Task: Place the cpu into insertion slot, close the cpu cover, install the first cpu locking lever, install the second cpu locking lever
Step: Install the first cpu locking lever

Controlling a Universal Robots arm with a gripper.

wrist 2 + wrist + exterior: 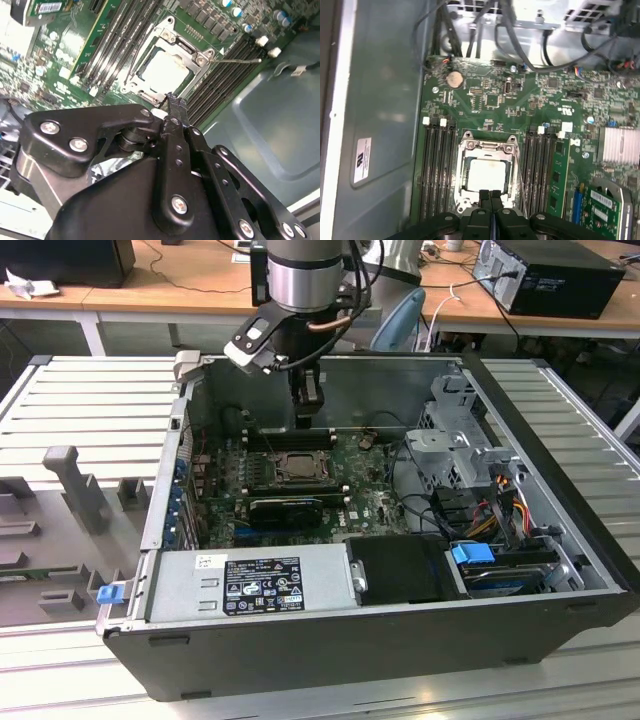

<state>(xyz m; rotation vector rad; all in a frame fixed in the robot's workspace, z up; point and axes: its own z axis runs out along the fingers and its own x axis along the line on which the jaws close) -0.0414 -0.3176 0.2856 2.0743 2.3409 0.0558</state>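
Hovering inside the open computer case [400, 640] on a slatted grey table [90, 400], pincer [491, 195] clenched empty, wooden desks [180, 280] behind.

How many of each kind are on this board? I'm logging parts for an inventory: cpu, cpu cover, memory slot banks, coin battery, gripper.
cpu: 1
cpu cover: 1
memory slot banks: 2
coin battery: 1
gripper: 1
Total: 6
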